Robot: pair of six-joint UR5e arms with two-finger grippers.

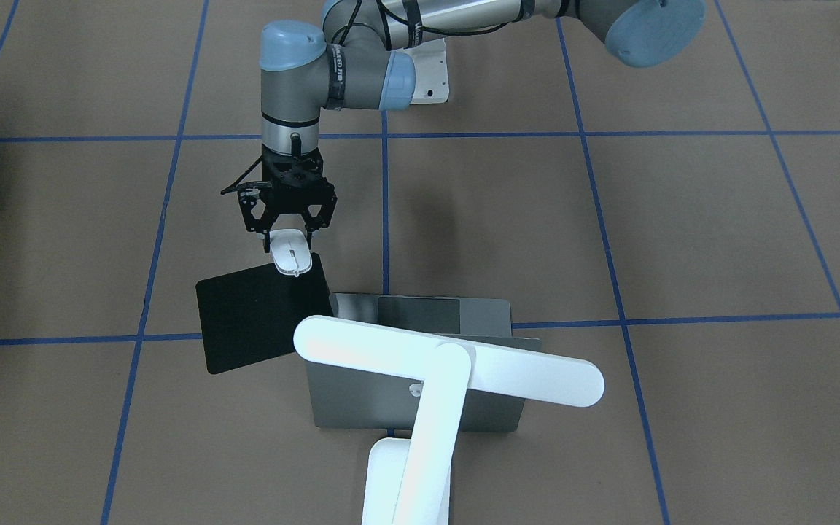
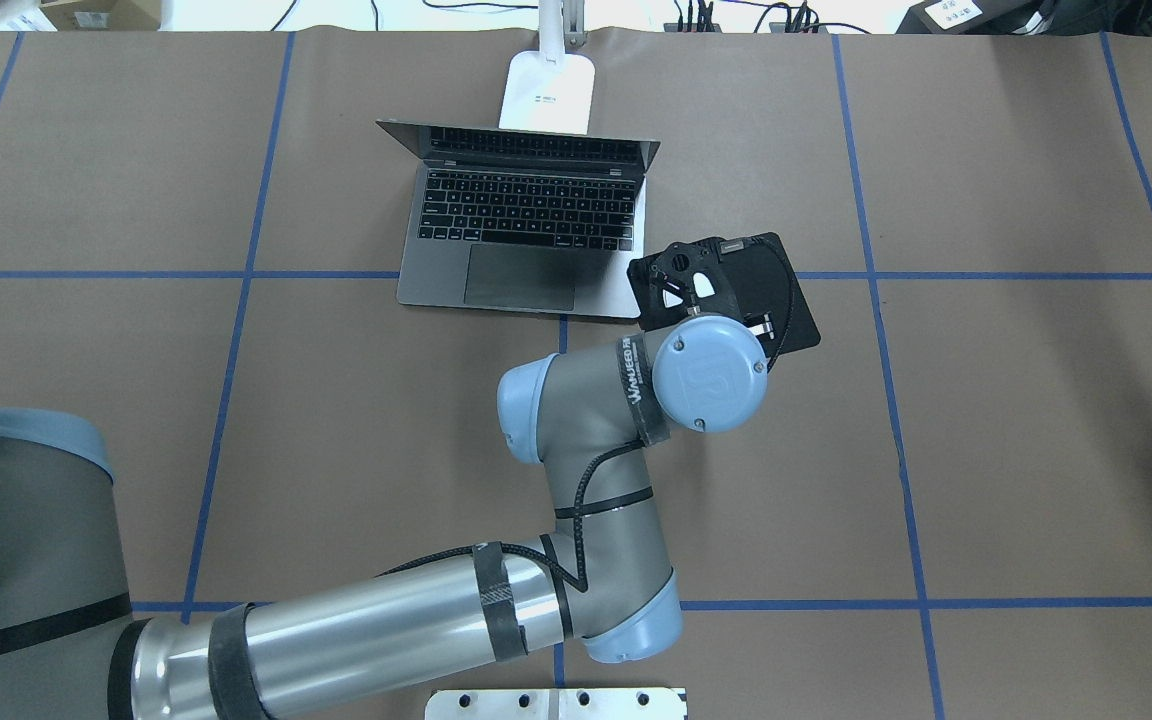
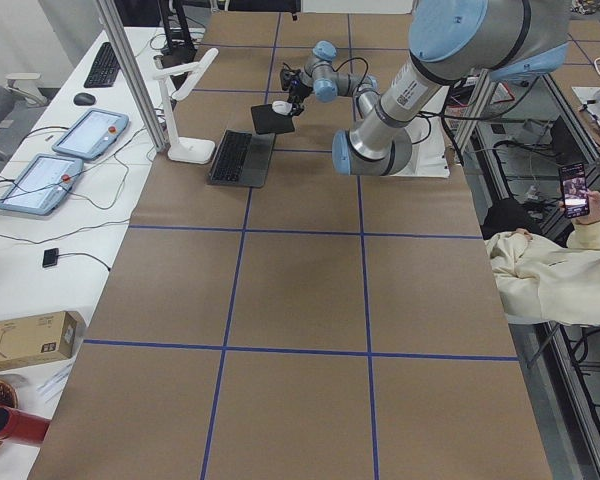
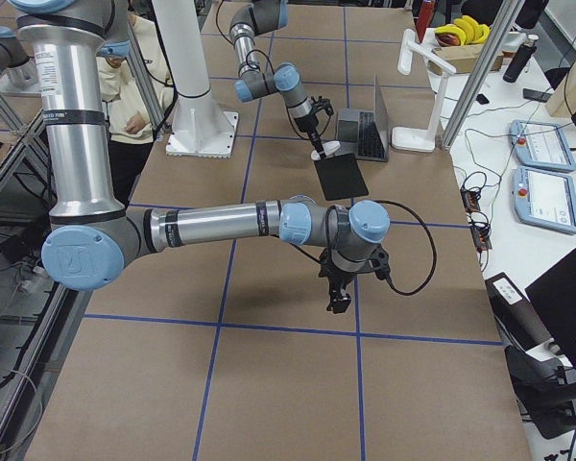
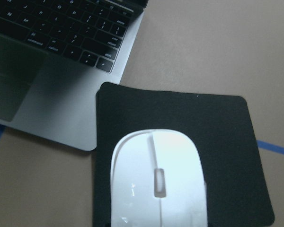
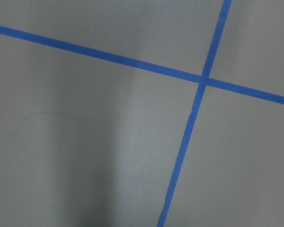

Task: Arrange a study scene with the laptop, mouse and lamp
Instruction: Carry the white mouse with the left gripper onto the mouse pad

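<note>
Mouse (image 1: 291, 253) held in left gripper (image 1: 290, 239) over black pad (image 1: 259, 321) beside laptop (image 1: 347, 397).

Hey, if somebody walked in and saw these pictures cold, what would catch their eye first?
Probably the white lamp, whose long bar head looms large in the front-facing view; it stands behind the open laptop on the side away from the robot. Next comes the left gripper, reaching across and holding the white mouse over the black pad right beside the laptop.
</note>
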